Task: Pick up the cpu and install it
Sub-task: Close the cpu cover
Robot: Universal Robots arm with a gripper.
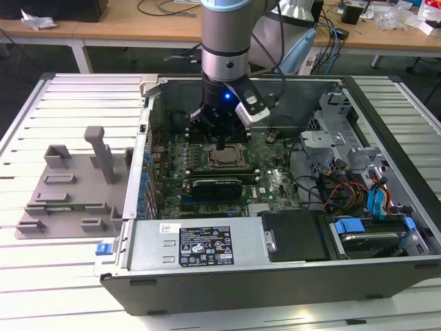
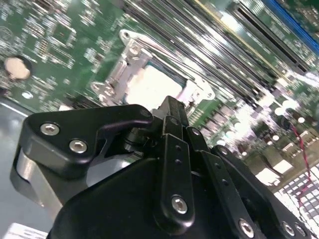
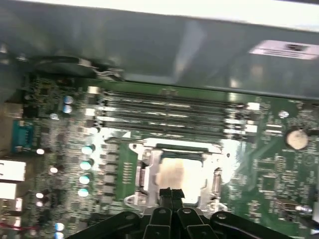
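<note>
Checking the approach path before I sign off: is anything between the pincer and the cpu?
Nothing visible. The pincer is shut and sits right above the cpu, whose silver top lies bare inside the socket frame on the motherboard.

case (image 1: 275, 286) open above, memory slots (image 3: 169, 110) near pincer (image 3: 169, 193)

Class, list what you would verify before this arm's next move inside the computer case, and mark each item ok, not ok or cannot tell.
1. The gripper over the socket frame: ok.
2. The cpu lying inside that frame: ok.
3. Fingers shut with nothing between them: ok.
4. The cpu seated flat: cannot tell.
5. The gripper clear of the cables: ok.
</note>
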